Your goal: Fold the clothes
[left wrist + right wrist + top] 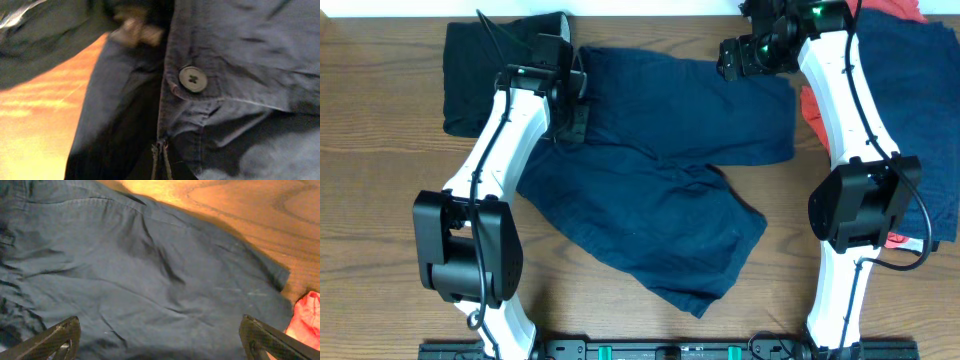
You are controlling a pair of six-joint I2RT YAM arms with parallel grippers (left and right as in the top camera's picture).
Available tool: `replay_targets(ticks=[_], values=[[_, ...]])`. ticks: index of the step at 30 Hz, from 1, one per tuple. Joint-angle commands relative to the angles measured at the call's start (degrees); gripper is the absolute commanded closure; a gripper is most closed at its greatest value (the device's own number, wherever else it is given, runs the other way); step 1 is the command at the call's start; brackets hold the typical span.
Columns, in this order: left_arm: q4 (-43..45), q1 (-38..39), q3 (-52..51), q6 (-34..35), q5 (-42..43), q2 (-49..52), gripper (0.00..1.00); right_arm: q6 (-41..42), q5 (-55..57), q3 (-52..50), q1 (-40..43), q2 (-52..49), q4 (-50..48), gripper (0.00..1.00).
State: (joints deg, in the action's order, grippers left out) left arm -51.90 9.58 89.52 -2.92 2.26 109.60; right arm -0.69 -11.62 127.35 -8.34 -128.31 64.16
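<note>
Tabletop [380, 250]: 1 spread shorts [660, 210], 1 black piece [470, 90]

Setting: robotics lab bench, by our reading.

Evidence we log:
- two white-and-black jointed arms, left arm [505, 125] and right arm [835, 90], rising from black base rail [660, 350] at near edge of wood-grain tabletop [380, 200]
- green indicator light [817, 12] on right arm
- exposed black cable [905, 262] looping off right arm
- garments laid out by lot: navy shorts [660, 200] spread mid-tabletop, black piece [470, 70] far left, red-orange pieces [895, 12] with navy stack [930, 100] far right
</note>
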Motion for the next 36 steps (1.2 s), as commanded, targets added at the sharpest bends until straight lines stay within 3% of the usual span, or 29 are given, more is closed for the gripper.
replay_targets(ticks=[1, 6, 14, 16, 18, 20, 22, 27, 36], values=[[-0.92, -1.92, -0.59, 7.43, -9.77, 1.27, 0.94, -0.74, -0.22, 0.35, -0.74, -0.28, 0.63, 0.01], [-0.96, -4.98, -1.81, 13.14, -12.63, 3.98, 0.94, -0.68, -0.96, 0.35, -0.9, -0.28, 3.82, 0.01], [-0.76, -7.39, -1.81, 14.45, -12.59, 5.86, 0.94, -0.24, -4.96, 0.35, -4.46, -0.28, 15.74, 0.01], [-0.48, -7.37, -1.81, 14.43, -12.55, 5.86, 0.83, -0.24, -4.92, 0.35, -6.47, -0.28, 17.99, 0.01], [-0.37, -7.37, -1.81, 14.43, -12.35, 5.86, 0.61, -0.24, -4.87, 0.35, -8.7, -0.28, 19.82, 0.01], [-0.35, -7.37, -1.81, 14.43, -12.15, 5.81, 0.5, 0.17, -4.66, 0.35, -10.75, -0.28, 21.18, 0.01], [-0.61, -7.37, -1.73, 14.43, -11.91, 5.73, 0.44, 1.95, -3.23, 0.04, -12.74, -0.28, 21.81, 0.01], [-3.37, -7.37, -0.66, 14.64, -7.08, 4.02, 0.41, 6.78, 0.85, -3.69, -16.15, -0.28, 19.65, 0.01], [-6.43, -6.99, -0.28, 14.62, 0.76, -8.24, 0.24, 7.26, 1.16, -18.23, -22.47, -0.28, 6.78, 0.01]])
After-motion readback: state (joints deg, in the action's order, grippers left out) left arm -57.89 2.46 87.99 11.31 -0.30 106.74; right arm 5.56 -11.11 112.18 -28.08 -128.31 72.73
